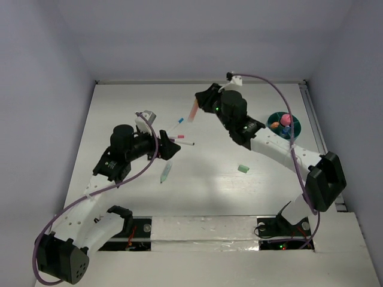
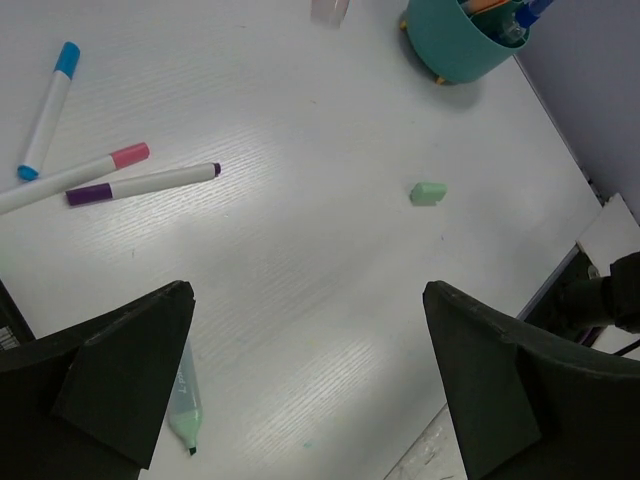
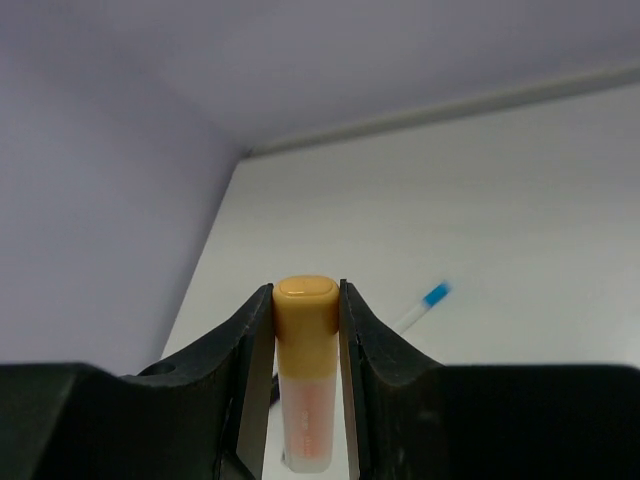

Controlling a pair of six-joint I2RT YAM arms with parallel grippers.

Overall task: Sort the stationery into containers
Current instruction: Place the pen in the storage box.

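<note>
My right gripper [image 3: 306, 300] is shut on a pale marker with an orange-yellow cap [image 3: 307, 345] and holds it off the table; from above this marker [image 1: 192, 111] hangs below the gripper [image 1: 200, 103]. My left gripper [image 2: 308, 292] is open over bare table with nothing between its fingers. A pale green pen [image 2: 185, 400] lies by its left finger. On the table lie a blue-capped marker [image 2: 48, 110], a pink-capped marker [image 2: 75, 174], a purple-capped marker [image 2: 145, 183] and a green eraser [image 2: 428, 193]. The teal container [image 1: 284, 125] stands at the right with pieces inside.
A small grey box [image 1: 145, 115] sits near the left arm's wrist cable. A metal rail [image 1: 315, 122] runs along the table's right edge, just past the teal container [image 2: 465, 45]. White walls close the far side and both flanks.
</note>
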